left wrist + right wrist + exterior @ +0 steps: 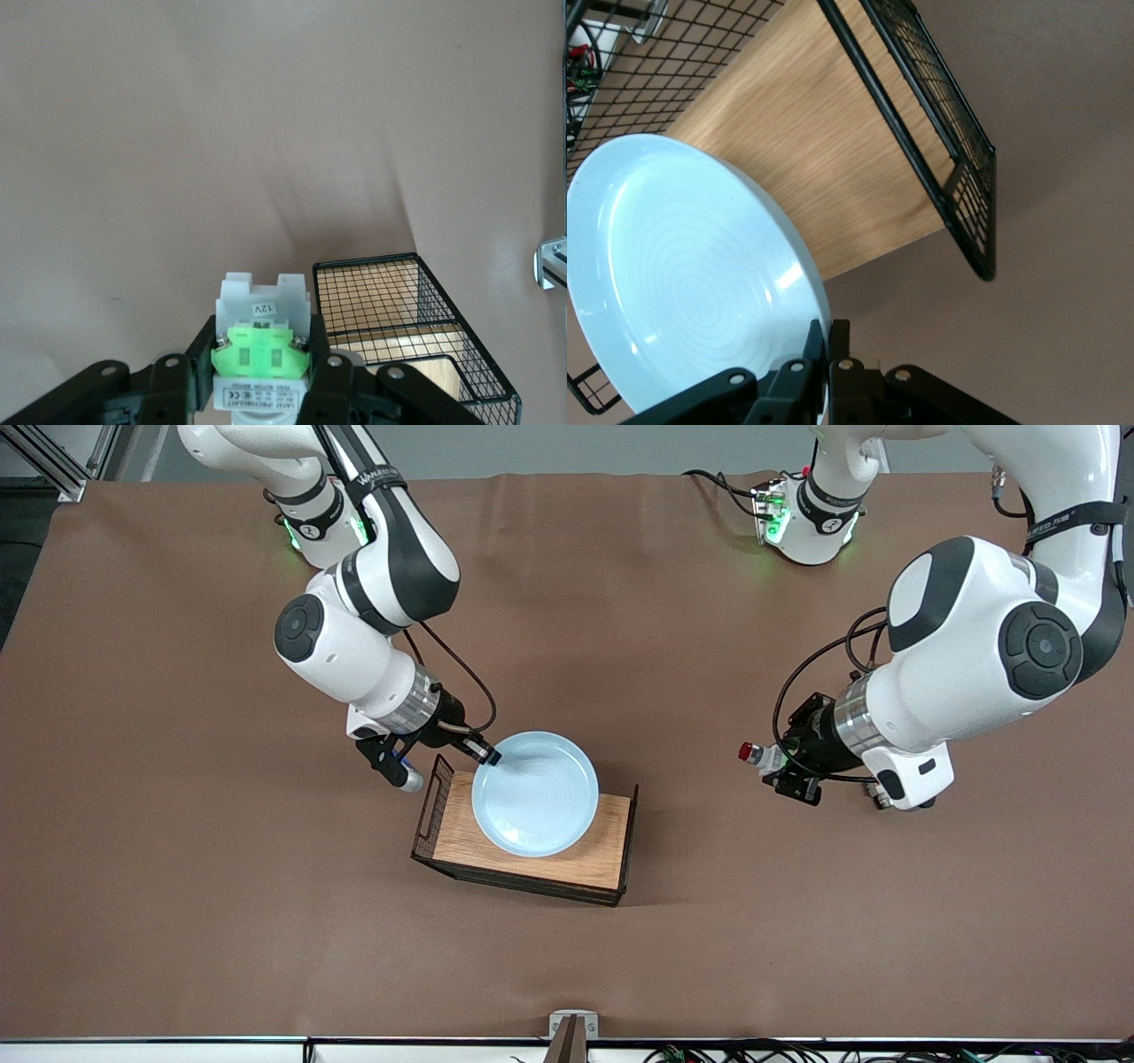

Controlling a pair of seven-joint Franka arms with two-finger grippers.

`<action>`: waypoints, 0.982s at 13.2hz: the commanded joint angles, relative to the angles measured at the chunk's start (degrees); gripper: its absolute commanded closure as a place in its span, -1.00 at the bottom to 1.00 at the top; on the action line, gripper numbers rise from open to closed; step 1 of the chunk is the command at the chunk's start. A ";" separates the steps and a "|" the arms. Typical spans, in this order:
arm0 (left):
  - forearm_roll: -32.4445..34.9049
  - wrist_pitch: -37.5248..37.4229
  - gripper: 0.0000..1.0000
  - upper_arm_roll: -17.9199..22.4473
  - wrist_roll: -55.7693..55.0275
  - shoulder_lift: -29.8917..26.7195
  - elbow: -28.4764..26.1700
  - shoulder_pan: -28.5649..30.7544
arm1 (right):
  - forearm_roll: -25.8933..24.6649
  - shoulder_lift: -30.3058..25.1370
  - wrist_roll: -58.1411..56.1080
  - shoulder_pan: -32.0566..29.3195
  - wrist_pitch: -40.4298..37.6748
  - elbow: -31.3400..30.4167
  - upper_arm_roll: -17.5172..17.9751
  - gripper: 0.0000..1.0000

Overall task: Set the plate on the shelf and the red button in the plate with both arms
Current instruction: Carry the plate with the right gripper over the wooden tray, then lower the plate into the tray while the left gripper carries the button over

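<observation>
The pale blue plate (535,793) lies over the wooden tray (611,841); I cannot tell whether it rests on the board. My right gripper (490,756) is shut on its rim at the edge toward the right arm's end. In the right wrist view the plate (682,292) takes up the lower left beside the gripper (830,341), whose fingers pinch the rim. My left gripper (780,766) hangs over bare table toward the left arm's end, shut on the red button (760,755), red cap pointing toward the tray. The left wrist view shows the button's green block (261,350) between the fingers of the gripper (261,363).
The tray is a wooden board (833,159) with black wire-mesh ends (432,808). Its mesh end (399,301) also shows in the left wrist view. Brown cloth covers the table (177,868). A small metal clamp (572,1036) sits at the table's nearest edge.
</observation>
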 commanded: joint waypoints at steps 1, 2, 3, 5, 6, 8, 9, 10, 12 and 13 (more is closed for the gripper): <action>-0.15 -0.73 0.99 -0.04 1.25 0.49 1.29 0.20 | 1.22 1.81 -1.07 0.63 1.86 0.89 -0.67 1.00; -0.15 -0.73 0.99 -0.04 1.51 0.49 1.20 0.29 | 1.30 2.51 -1.25 0.54 2.30 1.16 -0.67 1.00; -0.41 -0.73 0.99 -0.04 2.21 0.49 1.29 0.29 | 1.30 3.13 -1.25 0.54 3.26 1.51 -0.67 1.00; -0.77 -0.82 0.99 -0.04 1.60 0.05 1.46 0.20 | 1.30 4.10 -1.25 0.63 4.76 1.77 -0.67 1.00; -0.77 -0.73 0.99 -0.04 1.43 -0.04 1.46 0.12 | 1.39 4.62 -1.25 0.54 4.77 2.21 -0.67 1.00; -0.77 -0.73 0.99 -0.04 1.25 0.13 1.46 -0.24 | 1.30 5.42 -1.25 0.19 4.77 2.65 -0.67 1.00; -0.77 -0.73 0.99 -0.04 1.25 0.22 1.46 -0.24 | 1.30 5.77 -1.25 0.10 4.77 2.65 -0.67 1.00; -0.77 -0.73 0.99 -0.04 1.25 0.22 1.46 -0.24 | 1.30 6.21 -1.25 0.10 4.85 2.74 -0.67 1.00; -0.68 -0.73 0.99 -0.04 1.51 0.31 1.46 -0.24 | 1.30 7.17 -1.25 0.10 5.56 3.27 -0.67 1.00; -0.68 -0.73 0.99 -0.04 1.60 0.31 1.46 -0.24 | 1.30 7.79 -1.25 0.01 5.56 3.70 -0.67 1.00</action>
